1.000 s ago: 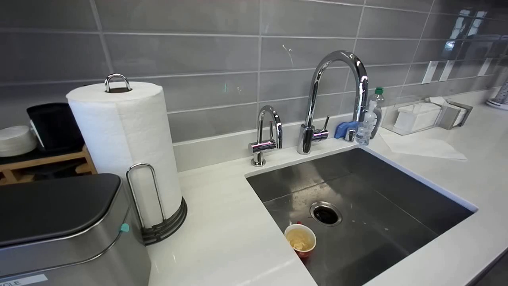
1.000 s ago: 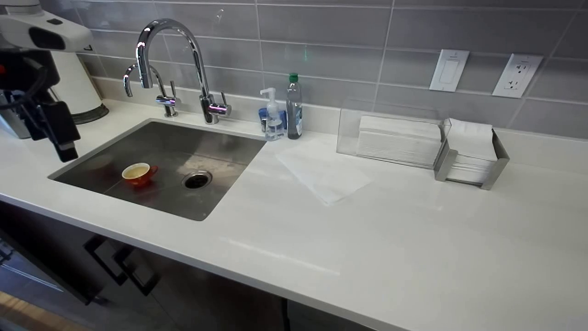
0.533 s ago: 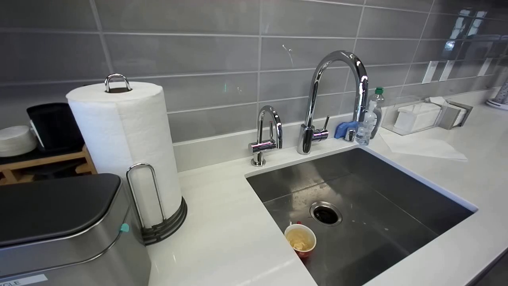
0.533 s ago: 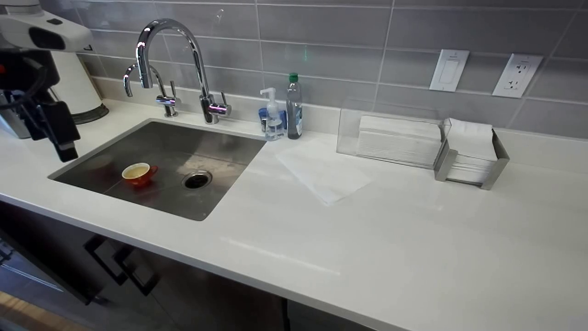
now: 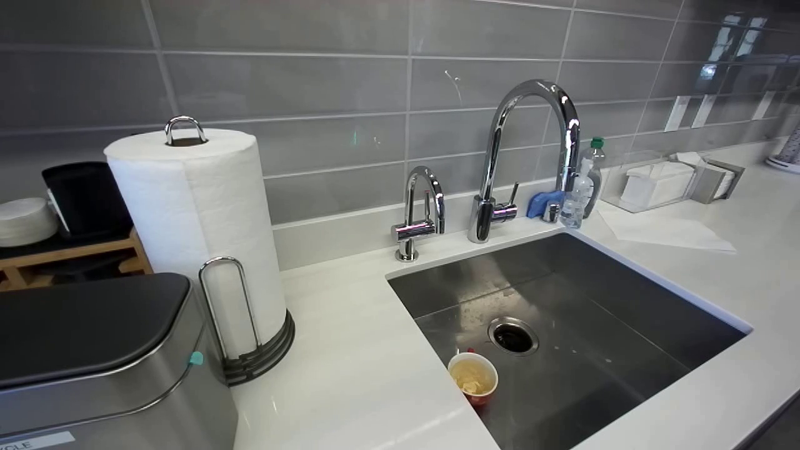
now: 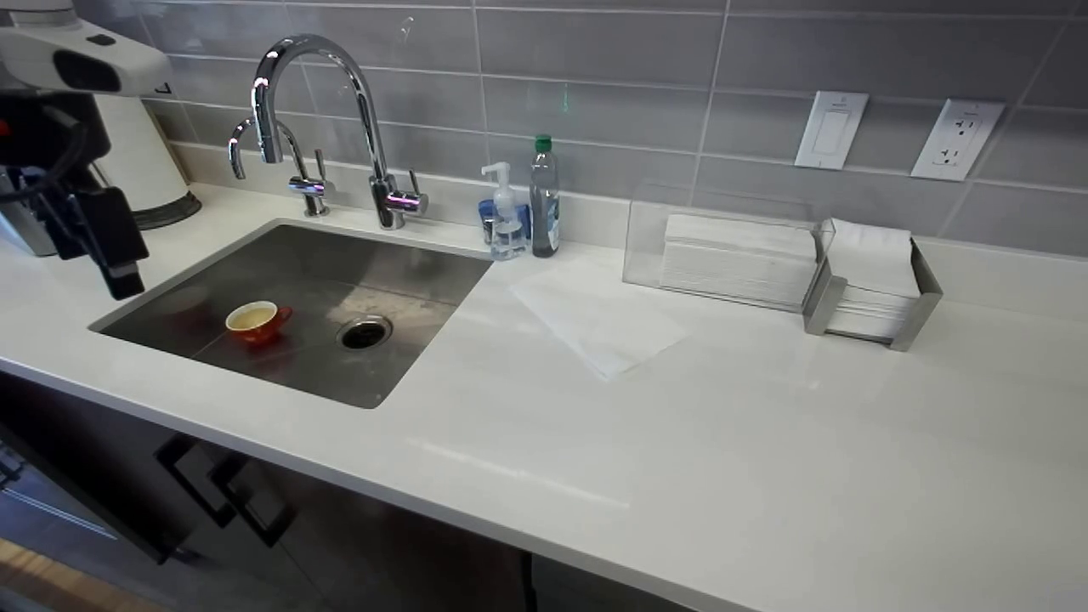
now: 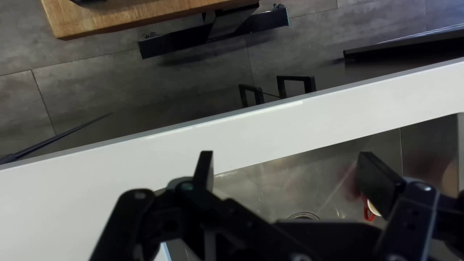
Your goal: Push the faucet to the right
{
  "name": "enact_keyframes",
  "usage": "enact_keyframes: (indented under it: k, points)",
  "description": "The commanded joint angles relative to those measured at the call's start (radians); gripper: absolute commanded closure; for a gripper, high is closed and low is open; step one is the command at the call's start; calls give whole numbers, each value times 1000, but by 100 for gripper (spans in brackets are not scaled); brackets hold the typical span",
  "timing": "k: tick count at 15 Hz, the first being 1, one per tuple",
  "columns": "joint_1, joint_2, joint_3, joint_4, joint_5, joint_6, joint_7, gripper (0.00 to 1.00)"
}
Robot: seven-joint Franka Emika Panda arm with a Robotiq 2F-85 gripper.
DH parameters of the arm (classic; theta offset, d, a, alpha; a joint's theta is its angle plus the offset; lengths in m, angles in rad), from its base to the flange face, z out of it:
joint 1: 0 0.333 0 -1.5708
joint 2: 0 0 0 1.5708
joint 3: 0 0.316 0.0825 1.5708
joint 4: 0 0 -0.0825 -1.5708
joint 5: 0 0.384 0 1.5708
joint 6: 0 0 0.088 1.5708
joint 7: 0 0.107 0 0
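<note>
In the wrist view we see the black two-fingered gripper (image 7: 286,159), its fingers spread wide apart and holding nothing. Past the gap between them we look onto the stainless-steel sink (image 7: 268,188), with the round metal drain (image 7: 303,214) partly behind the gripper's body; any marks on its ring are too small for us to read.

In an exterior view one dark fingertip (image 6: 125,280) points downward. To the gripper's right and higher up, well apart from it, stands the tall chrome faucet (image 6: 368,115) with a high arched gooseneck, its spout end hanging toward the gripper's side. A shorter chrome tap (image 6: 314,197) with a low curved spout stands on the gripper's side of the faucet's base. Farther right of the gripper, the clear green-capped bottle (image 6: 544,191) bears a label too small to make out.

In an exterior view we read "YCLE" on a pale label (image 5: 42,441) on the brushed-steel bin (image 5: 125,381), the word's start cut off. Here the faucet rises upright at the sink's back rim, mirror-bright, with dark and white streaks along its neck and violet glints on its side lever (image 5: 504,213).
</note>
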Motion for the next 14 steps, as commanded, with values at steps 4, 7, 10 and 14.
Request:
enact_keyframes:
  k: [4, 7, 10, 14]
  points:
    - [-8, 1, 8, 1, 5, -1, -5, 0]
    - [-8, 1, 8, 1, 5, -1, -5, 0]
    - [23, -15, 41, 5, 17, 6, 1, 0]
    - [88, -39, 167, 21, 33, -18, 91, 0]
